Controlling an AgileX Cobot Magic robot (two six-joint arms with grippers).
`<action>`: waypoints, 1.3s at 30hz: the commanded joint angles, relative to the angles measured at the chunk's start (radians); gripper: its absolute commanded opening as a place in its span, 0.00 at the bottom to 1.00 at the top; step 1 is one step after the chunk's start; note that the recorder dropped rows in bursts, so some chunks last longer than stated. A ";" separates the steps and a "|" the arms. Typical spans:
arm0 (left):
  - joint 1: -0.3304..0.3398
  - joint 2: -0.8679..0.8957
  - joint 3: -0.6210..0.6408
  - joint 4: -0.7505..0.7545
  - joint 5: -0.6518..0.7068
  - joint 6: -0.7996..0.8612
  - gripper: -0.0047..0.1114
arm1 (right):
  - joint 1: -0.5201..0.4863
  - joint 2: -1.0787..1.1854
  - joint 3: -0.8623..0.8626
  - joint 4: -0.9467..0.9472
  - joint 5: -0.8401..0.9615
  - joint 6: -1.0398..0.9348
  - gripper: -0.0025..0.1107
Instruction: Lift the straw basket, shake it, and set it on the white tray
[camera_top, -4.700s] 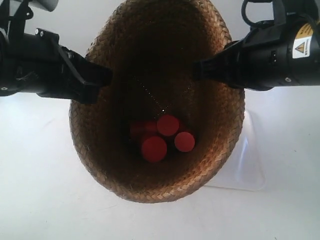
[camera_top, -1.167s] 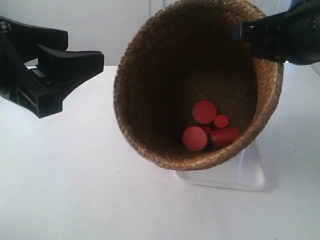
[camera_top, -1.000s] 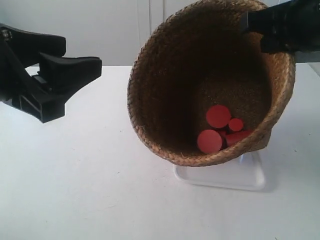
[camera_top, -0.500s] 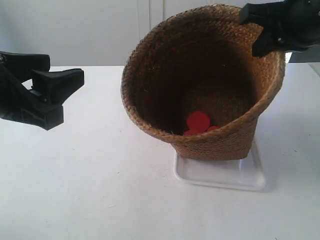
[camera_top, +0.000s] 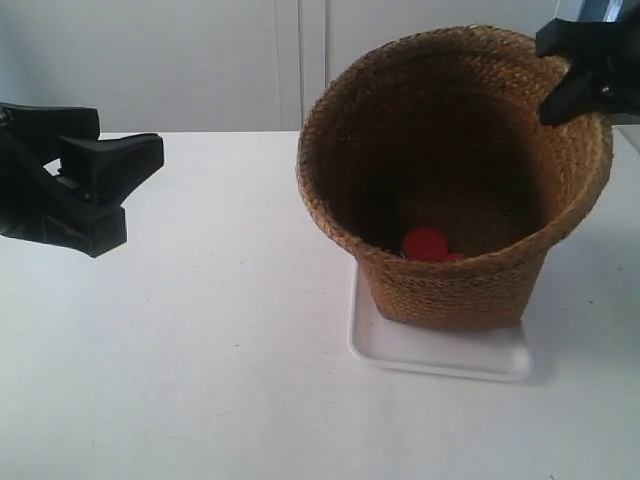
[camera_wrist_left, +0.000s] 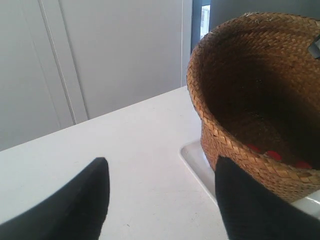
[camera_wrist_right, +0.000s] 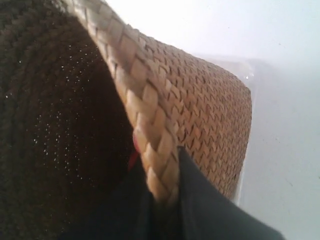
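The straw basket (camera_top: 455, 270) is tilted, mouth toward the camera, with its base over the white tray (camera_top: 400, 350). Red cylinders (camera_top: 425, 243) lie at its bottom. My right gripper (camera_top: 580, 85) is shut on the basket's braided rim (camera_wrist_right: 150, 115) at the far right side, one finger inside and one outside; the right gripper (camera_wrist_right: 162, 200) pinches the braid tightly. My left gripper (camera_top: 128, 133) hangs open well away from the basket, above the table. In the left wrist view the open left gripper (camera_wrist_left: 162, 200) holds nothing, with the basket (camera_wrist_left: 235, 95) and tray (camera_wrist_left: 197, 160) beyond one finger.
A white table (camera_top: 200, 380) carries everything. Behind it runs a pale wall with panel seams (camera_top: 300, 60). The tray's rim (camera_top: 440, 368) sticks out in front of the basket's base.
The basket has swung from tilted, mouth toward the camera, to less tilted and has come down toward the tray, held by the right gripper. The left gripper has opened and moved away from the basket's rim to the side.
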 joint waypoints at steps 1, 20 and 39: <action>0.002 -0.001 0.004 -0.016 0.001 0.000 0.60 | -0.008 0.025 -0.009 0.066 -0.049 -0.026 0.02; 0.002 -0.001 0.004 -0.016 0.005 0.004 0.60 | -0.008 0.124 -0.011 -0.060 -0.094 -0.018 0.12; 0.002 -0.001 0.004 -0.016 -0.007 0.026 0.60 | -0.008 -0.093 -0.011 -0.053 -0.217 0.021 0.53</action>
